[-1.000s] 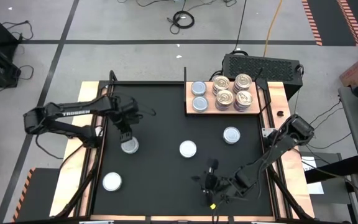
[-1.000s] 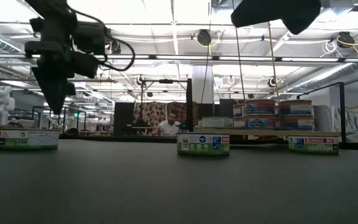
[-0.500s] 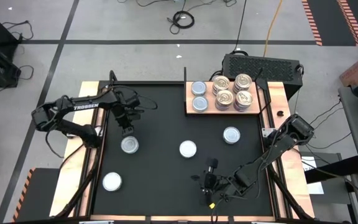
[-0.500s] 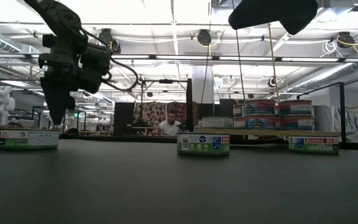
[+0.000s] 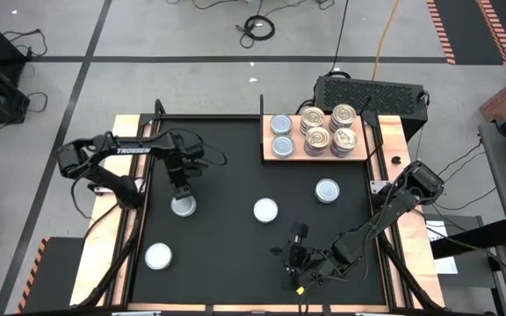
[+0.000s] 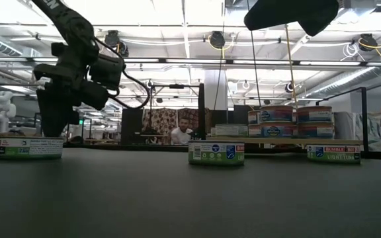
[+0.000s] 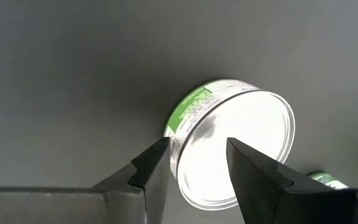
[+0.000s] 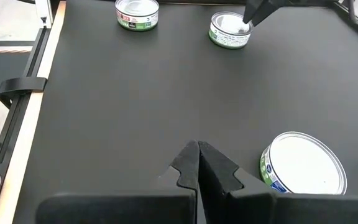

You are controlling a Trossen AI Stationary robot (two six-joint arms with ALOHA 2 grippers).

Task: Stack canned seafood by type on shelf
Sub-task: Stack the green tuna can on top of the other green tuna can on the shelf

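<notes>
Several flat round tins of canned seafood lie on the black mat. One with a green label and a plain silvery top (image 5: 183, 206) (image 7: 229, 143) rests on its base at the left. My left gripper (image 5: 181, 188) (image 7: 197, 155) hangs open just above it, pointing steeply down, one finger over the tin's edge and one over its top. The wooden shelf (image 5: 358, 132) at the far right carries two silvery tins (image 5: 281, 135) and stacks of gold-topped tins (image 5: 330, 128). My right gripper (image 5: 299, 235) (image 8: 197, 152) waits shut near the front edge.
More silvery tins lie on the mat: at the near left (image 5: 158, 255), in the middle (image 5: 265, 209) (image 8: 303, 171) and toward the right (image 5: 327, 190). A black box (image 5: 367, 90) stands behind the shelf. People show in the room beyond the table in the low view.
My left gripper has come down toward the green-labelled tin and tipped to point more steeply down; its fingers have opened. The tin has not moved.
</notes>
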